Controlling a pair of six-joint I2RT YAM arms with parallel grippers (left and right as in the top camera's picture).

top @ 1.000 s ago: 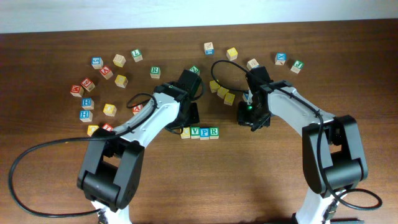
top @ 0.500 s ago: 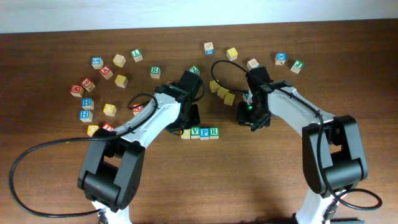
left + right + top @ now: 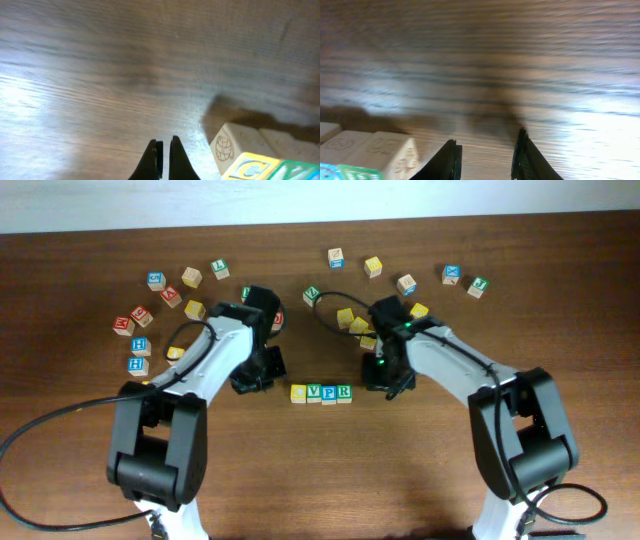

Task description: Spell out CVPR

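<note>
I am holding my left gripper clenched on nothing, its two fingers pressed nearly together over bare wood, and my right gripper is hanging spread apart and empty. From overhead, the row reading C, V, P, R is lying in the middle of the table, four blocks edge to edge. My left gripper is sitting just off its left end and my right gripper near its right end, neither touching it. Below the row the wood is lying open all the way to the bottom edge of the frame. Above it the room is tighter, with yellow blocks crowding beside my right arm and loose blocks scattered across the upper left and along the top. My left wrist view is showing what the overhead cannot: the cream side of the C block, with a round drawing on it, sitting at the lower right apart from my fingertips. My right wrist view is catching the row's cream sides at the lower left, apart from my fingers, with the wood grain coming out blurred.
</note>
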